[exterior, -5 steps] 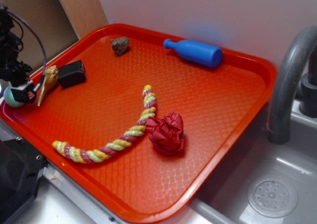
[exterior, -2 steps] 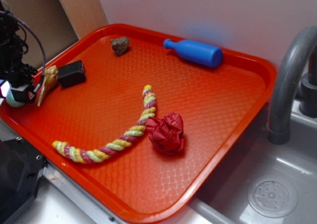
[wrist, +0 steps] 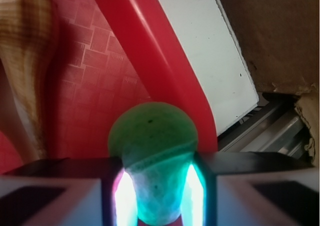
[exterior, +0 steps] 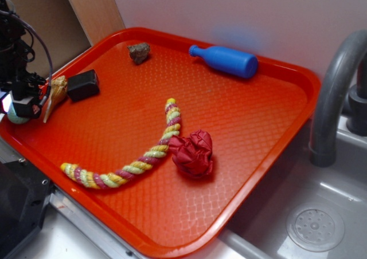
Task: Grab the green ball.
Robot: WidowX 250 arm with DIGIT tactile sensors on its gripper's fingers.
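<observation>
At nine o'clock on the red tray, the gripper is pinching the green ball between its jaws. Grasping looks done; lifting straight up, clear of the seashell, seems next.

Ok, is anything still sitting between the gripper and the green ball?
Nothing visible. In the wrist view the green ball already sits between the gripper's two fingers, over the red tray beside its rim. The shell lies off to one side, clear of it.
</observation>
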